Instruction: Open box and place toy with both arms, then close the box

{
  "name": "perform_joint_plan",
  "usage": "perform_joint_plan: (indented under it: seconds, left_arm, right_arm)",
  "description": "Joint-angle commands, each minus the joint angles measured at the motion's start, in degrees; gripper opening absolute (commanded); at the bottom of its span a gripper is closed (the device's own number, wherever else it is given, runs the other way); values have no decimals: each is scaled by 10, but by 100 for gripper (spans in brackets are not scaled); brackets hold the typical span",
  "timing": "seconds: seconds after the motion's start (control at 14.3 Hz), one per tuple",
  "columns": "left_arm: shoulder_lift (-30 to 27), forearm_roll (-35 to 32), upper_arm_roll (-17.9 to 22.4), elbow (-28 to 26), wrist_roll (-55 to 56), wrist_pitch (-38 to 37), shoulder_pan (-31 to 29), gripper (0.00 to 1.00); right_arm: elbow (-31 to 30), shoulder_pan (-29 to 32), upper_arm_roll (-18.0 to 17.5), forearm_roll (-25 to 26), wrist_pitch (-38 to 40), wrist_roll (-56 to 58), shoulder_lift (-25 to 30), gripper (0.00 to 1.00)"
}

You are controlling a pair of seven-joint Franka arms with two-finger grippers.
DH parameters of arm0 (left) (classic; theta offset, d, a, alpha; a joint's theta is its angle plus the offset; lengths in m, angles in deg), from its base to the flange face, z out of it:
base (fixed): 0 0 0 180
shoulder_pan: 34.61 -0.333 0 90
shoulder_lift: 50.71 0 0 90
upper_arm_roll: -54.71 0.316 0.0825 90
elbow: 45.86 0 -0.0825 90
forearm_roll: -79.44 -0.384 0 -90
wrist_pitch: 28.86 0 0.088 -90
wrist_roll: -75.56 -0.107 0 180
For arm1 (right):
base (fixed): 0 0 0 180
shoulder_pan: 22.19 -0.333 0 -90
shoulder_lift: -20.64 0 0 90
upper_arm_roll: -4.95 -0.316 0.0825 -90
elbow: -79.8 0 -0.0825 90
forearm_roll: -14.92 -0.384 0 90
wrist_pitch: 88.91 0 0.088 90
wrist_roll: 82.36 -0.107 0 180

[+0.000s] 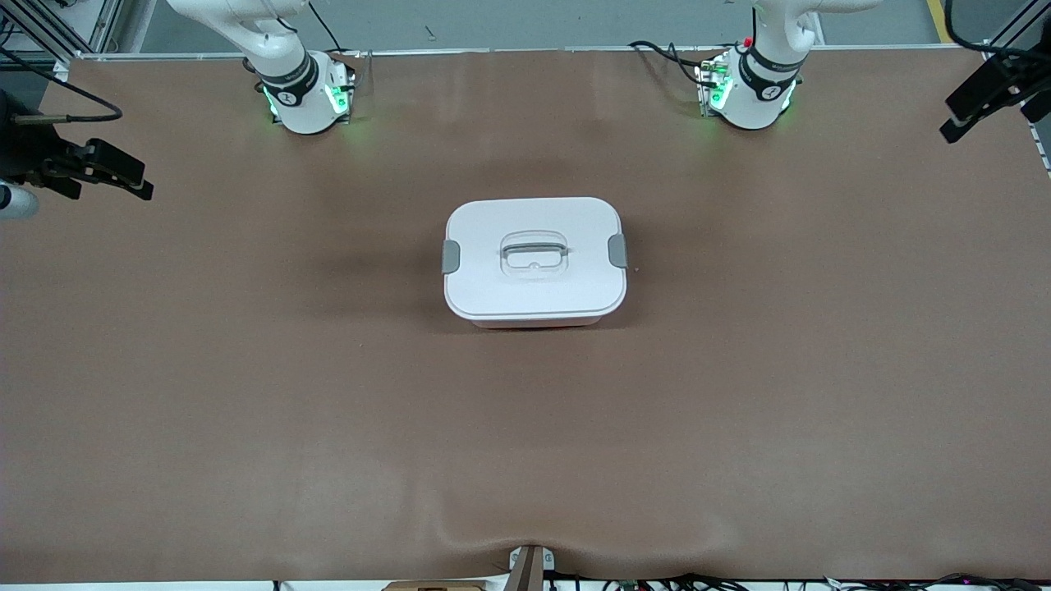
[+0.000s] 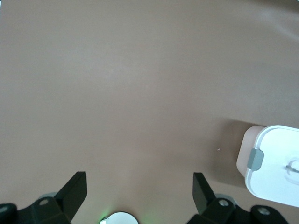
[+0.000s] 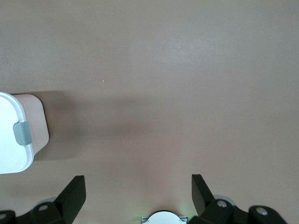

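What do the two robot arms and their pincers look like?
Both arms are white with black joint bands. The left arm and right arm glow green at their bases, where black cables run. Each pincer, left and right, has two black, flat, wedge-shaped fingers.

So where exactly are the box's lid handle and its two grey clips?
Handle (image 1: 534, 253), front view: the bar in the lid's recessed centre.
Clip toward the right arm's end (image 1: 451, 257), front view: middle of the grey tab.
Clip toward the left arm's end (image 1: 617, 250), front view: middle of the grey tab.
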Motion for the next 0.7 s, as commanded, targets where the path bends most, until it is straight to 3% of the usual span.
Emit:
perform_joint_plan:
  seconds: [0.0,0.63]
  left_arm:
    - [24,23,28,-4,-39,15,7,100]
    - [48,22,26,-19,-93,54,23,100]
  right_arm:
    - [10,4,-6,5,8,5,-2,100]
    - [10,3,-6,5,8,5,-2,100]
